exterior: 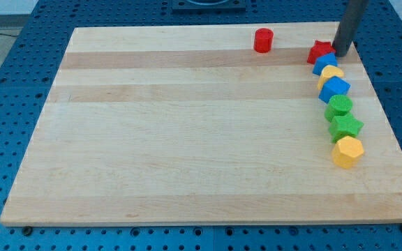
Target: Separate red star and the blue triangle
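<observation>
The red star (318, 51) lies near the view's top right of the wooden board (187, 139). The blue triangle (324, 63) touches it just below and to the right. My tip (341, 54) is at the right of the red star and just above the blue triangle, close to both. Below the triangle runs a touching column: a yellow block (331, 74), a blue block (335, 88), a green block (340, 106), a green star (346, 126) and a yellow hexagon (347, 150).
A red cylinder (263, 40) stands alone near the view's top edge, left of the red star. The board's right edge is close to the column of blocks. A blue pegboard surface (5, 104) surrounds the board.
</observation>
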Motion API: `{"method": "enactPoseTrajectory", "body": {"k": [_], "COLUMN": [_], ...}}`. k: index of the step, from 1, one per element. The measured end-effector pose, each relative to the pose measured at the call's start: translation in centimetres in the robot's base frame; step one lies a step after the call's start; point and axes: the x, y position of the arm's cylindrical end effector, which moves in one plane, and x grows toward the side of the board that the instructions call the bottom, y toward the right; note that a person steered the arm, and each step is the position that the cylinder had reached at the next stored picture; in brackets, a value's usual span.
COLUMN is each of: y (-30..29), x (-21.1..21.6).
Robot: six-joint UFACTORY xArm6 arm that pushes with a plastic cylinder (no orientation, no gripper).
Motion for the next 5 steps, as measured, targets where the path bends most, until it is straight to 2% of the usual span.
{"method": "enactPoseTrajectory", "body": {"k": [2, 5], "y": [-2.5, -6.3], "x": [0.4, 3.2]}}
